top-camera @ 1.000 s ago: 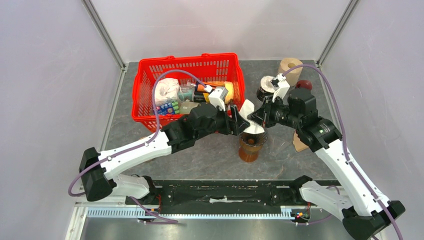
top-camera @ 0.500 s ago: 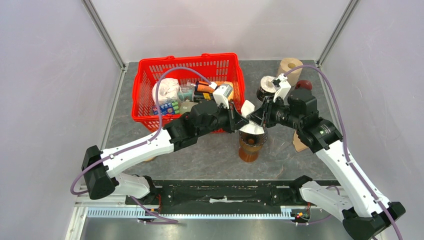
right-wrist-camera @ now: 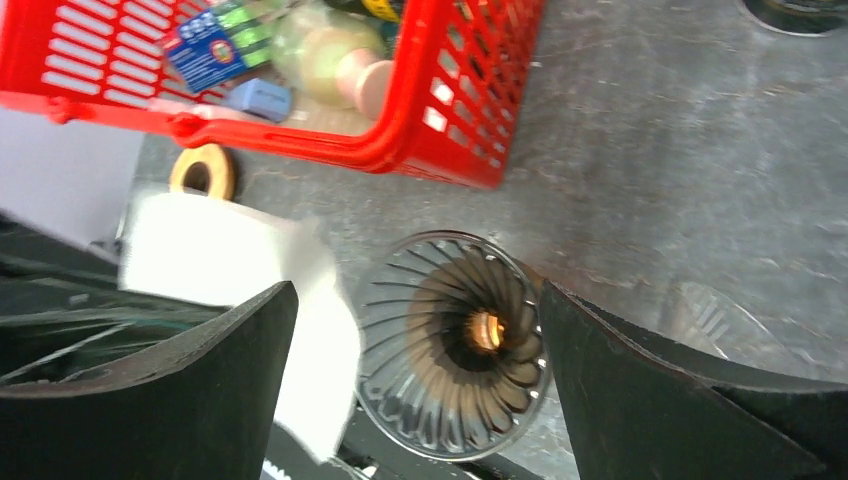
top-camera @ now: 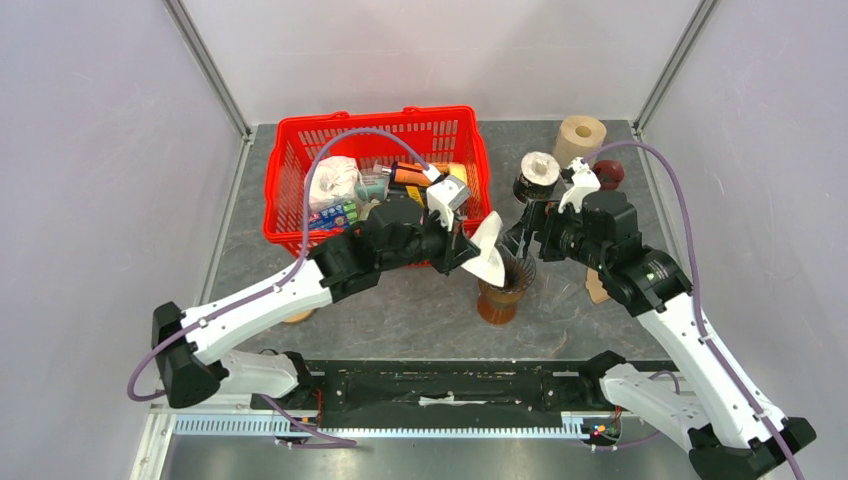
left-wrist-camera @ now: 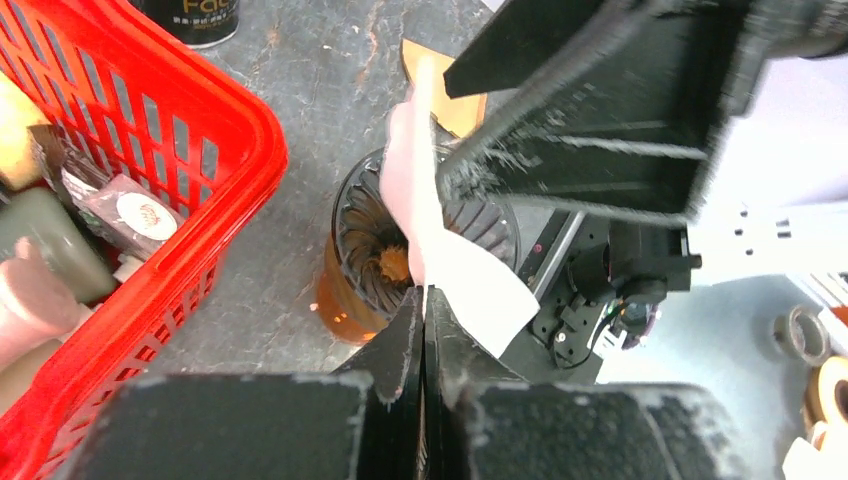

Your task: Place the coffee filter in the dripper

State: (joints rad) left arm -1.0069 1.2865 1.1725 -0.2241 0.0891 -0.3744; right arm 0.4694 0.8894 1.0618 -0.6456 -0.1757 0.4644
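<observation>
The amber ribbed dripper (top-camera: 503,292) stands upright on the grey table near the middle front. The white coffee filter (top-camera: 487,251) hangs folded and tilted at the dripper's left rim, outside the cone. My left gripper (top-camera: 468,250) is shut on the filter's lower edge. In the left wrist view the filter (left-wrist-camera: 445,255) rises from the closed fingertips (left-wrist-camera: 408,330) over the dripper (left-wrist-camera: 372,250). My right gripper (top-camera: 522,240) is open just above the dripper and holds nothing. The right wrist view looks down into the dripper (right-wrist-camera: 455,340), with the filter (right-wrist-camera: 250,270) to its left.
A red basket (top-camera: 375,118) full of groceries stands at the back left, close behind the left gripper. A paper roll (top-camera: 580,135), a dark jar (top-camera: 535,175) and a dark red object (top-camera: 608,170) stand at the back right. A brown card piece (top-camera: 598,288) lies right of the dripper.
The left gripper shut on the filter and drew it left off the dripper's top. The right gripper opened, let the filter go and backed slightly to the right.
</observation>
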